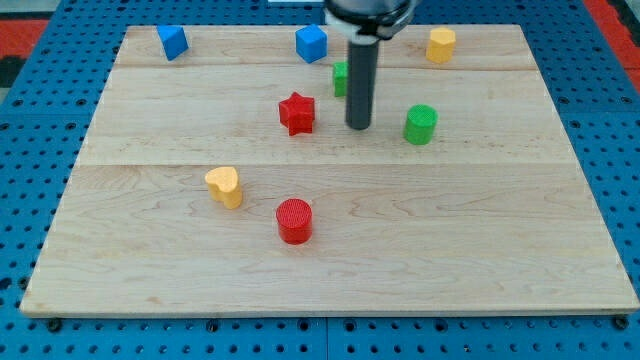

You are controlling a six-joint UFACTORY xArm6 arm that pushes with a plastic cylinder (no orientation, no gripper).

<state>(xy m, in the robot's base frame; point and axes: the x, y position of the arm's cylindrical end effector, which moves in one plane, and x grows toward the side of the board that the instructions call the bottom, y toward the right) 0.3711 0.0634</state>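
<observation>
My tip (358, 127) rests on the wooden board (330, 250) in its upper middle. It stands between the red star block (297, 113) to the view's left and the green cylinder (421, 124) to the right, touching neither. A second green block (341, 78) is partly hidden behind the rod, just above the tip. The blue cube (311, 43) lies further up. Lower down sit the yellow heart block (226, 186) and the red cylinder (294, 220).
Another blue block (172, 41) lies at the board's top left and a yellow block (441, 44) at the top right. A blue perforated table (620, 150) surrounds the board.
</observation>
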